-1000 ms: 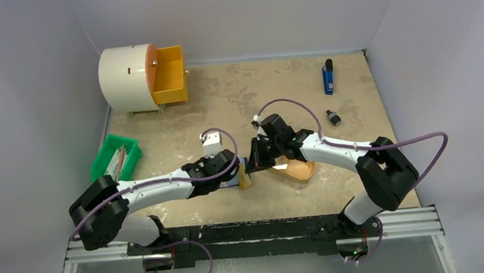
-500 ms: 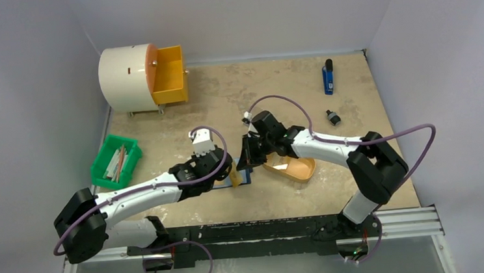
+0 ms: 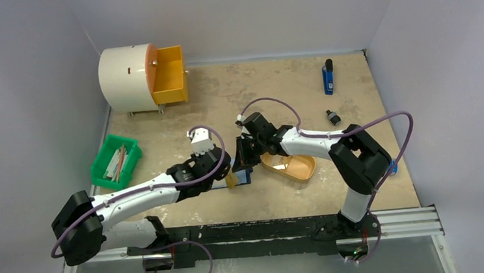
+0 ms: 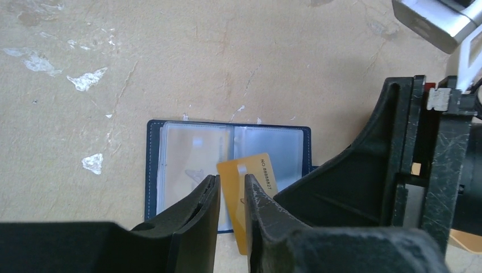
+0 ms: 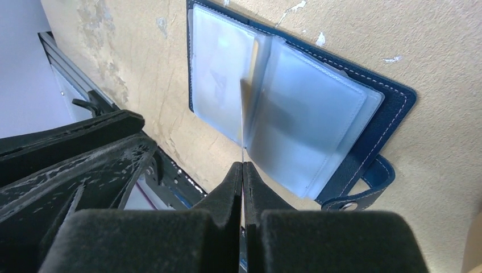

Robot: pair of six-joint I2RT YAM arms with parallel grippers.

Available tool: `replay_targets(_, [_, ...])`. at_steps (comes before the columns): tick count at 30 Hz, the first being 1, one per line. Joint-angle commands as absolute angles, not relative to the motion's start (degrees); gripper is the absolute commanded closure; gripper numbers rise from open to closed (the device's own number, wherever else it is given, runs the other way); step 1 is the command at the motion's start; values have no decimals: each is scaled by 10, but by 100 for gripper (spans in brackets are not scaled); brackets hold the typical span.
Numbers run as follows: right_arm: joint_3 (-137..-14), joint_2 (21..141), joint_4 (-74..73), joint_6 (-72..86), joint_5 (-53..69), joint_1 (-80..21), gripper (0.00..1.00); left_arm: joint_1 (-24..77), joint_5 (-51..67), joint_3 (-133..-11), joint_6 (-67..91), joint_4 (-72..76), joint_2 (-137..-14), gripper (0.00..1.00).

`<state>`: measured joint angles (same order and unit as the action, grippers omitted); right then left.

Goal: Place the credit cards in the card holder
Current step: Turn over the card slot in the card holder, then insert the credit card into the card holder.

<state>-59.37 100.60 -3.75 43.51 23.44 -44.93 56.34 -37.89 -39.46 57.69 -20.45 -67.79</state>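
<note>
While the holder [image 4: 227, 170] lies open flat on the table [image 4: 170, 57], the right pincer pinches an orange card [image 4: 250, 187] just over its right pocket. Right pincer [image 5: 243, 176] is shut on the card's edge. Card looks stiff, light, slick; grip the edge.

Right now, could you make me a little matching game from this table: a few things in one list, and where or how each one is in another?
Things:
1. card holder
2. yellow card
3. orange tray
4. green bin

States or places:
A. at the table's left edge, sticks inside
B. pinched between the right gripper's fingers
C. lying open flat, clear pockets up
D. under the right arm, beside the wallet

Pairs: 1-C, 2-B, 3-D, 4-A
</note>
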Motion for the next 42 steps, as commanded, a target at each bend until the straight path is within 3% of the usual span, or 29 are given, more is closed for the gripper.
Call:
replay_targets(1, [-607, 983, -31, 439, 212, -454, 100, 560, -391, -379, 582, -171, -705, 81])
replay_targets(11, [-544, 931, -9, 498, 178, -451, 100, 547, -405, -334, 610, -159, -771, 91])
replay_targets(42, [-551, 998, 56, 528, 230, -451, 100, 546, -397, -319, 620, -159, -748, 92])
